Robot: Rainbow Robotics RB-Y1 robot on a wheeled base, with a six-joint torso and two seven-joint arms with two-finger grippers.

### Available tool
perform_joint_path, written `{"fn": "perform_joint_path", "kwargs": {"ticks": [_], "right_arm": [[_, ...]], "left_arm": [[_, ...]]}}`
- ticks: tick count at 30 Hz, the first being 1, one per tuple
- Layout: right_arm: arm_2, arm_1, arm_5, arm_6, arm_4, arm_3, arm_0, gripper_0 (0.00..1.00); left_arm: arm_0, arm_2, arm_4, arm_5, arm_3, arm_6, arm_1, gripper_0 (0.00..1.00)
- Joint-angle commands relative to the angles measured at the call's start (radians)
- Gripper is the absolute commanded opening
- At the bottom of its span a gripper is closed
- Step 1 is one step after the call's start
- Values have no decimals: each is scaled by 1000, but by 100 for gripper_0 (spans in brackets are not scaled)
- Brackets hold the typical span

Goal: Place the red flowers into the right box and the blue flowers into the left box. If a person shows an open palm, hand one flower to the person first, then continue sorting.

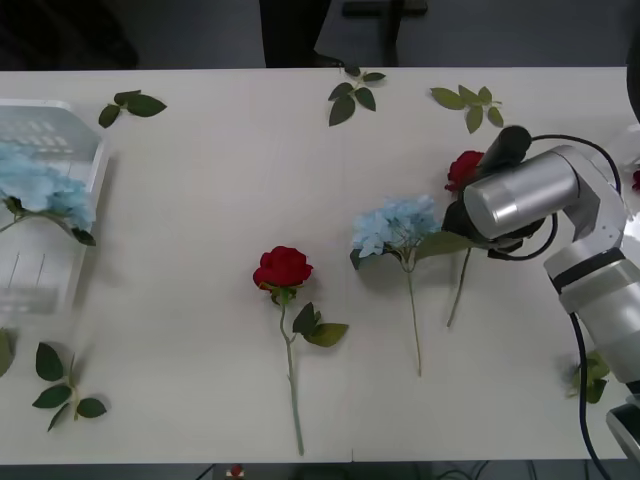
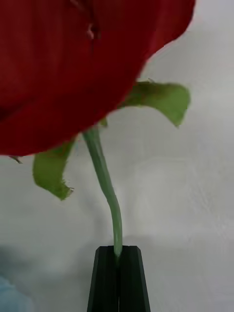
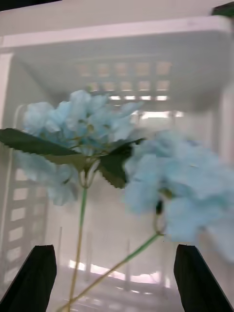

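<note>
Front view, table (image 1: 200,200) seen from above. The right gripper (image 2: 118,253), at about 3 o'clock on the tabletop, has its black fingers (image 2: 106,282) pressed together on the thin green stem of a red rose (image 1: 464,168); in the right wrist view the stem rises from between the fingertips to the bloom, with two green sepals hanging below it. The rose's stem runs toward 6 o'clock from under the silver wrist.

Just beside it, toward 9 o'clock, lies a blue hydrangea (image 1: 397,226), its stem also pointing to 6 o'clock, one leaf touching the gripped rose's stem. A second red rose (image 1: 282,268) lies near the centre, well apart from both.

The left box (image 1: 60,130) sits at 9 o'clock, its rim reaching the table's left edge; it holds blue hydrangeas (image 1: 40,188). The left gripper (image 3: 114,275) hangs over this box with fingers spread wide, two hydrangea heads lying between and beyond them.

Loose leaf sprigs (image 1: 352,96) lie along the far edge at 12 o'clock and near the 7 o'clock corner. The widest open surface lies between the left box and the central rose. No writing or label is legible.
</note>
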Motion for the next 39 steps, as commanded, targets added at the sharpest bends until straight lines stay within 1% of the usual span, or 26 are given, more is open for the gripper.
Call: {"fn": "perform_joint_path", "kwargs": {"ticks": [1, 4, 7, 8, 10, 11, 12, 13, 17, 19, 21, 25, 30, 34, 36, 37, 39], "right_arm": [[-55, -109, 124, -31, -57, -175, -30, 0], [-103, -173, 194, 17, -125, -241, -30, 0], [-201, -274, 275, 118, -224, -292, -30, 0], [-219, -291, 286, 139, -240, -295, -30, 0], [-301, -354, 312, 228, -297, -293, -29, 0], [-321, -366, 317, 251, -309, -292, -27, 0], [-353, -385, 323, 283, -327, -284, -26, 0], [-391, -408, 331, 322, -352, -273, -24, 0], [-508, -486, 332, 469, -392, -220, 2, 0], [-551, -514, 326, 546, -396, -184, 13, 0], [-603, -530, 326, 618, -422, -132, 14, 0], [-660, -535, 311, 690, -459, -92, 16, 0], [-664, -526, 208, 846, -527, -100, 14, 0], [-663, -484, 56, 978, -648, -98, 16, 0], [-652, -448, -61, 1060, -708, -98, 14, 0], [-646, -440, -93, 1081, -723, -98, 16, 0], [-604, -406, -240, 1167, -794, -98, 16, 0]], "left_arm": [[-32, 7, 73, 84, -139, 49, -25, 70], [-32, -10, 110, 104, -198, 104, -63, 70], [-32, -62, 110, 104, -277, 217, -138, 77], [-31, -73, 107, 104, -287, 237, -151, 78], [-32, -120, 68, 104, -325, 303, -197, 86], [-31, -135, 55, 104, -331, 316, -207, 90], [-31, -157, 35, 104, -340, 334, -224, 98], [-31, -189, 5, 103, -349, 357, -243, 100], [-23, -289, -64, 67, -356, 389, -292, 100], [-14, -324, -82, 48, -356, 392, -296, 100], [-3, -359, -96, 28, -356, 397, -296, 100], [1, -375, -96, 23, -356, 398, -290, 100], [3, -375, -94, 23, -356, 394, -290, 100], [3, -373, -96, 23, -356, 394, -290, 100], [5, -373, -99, 23, -356, 394, -290, 100], [5, -373, -99, 25, -356, 394, -290, 100], [3, -372, -100, 23, -356, 392, -290, 100]]}}
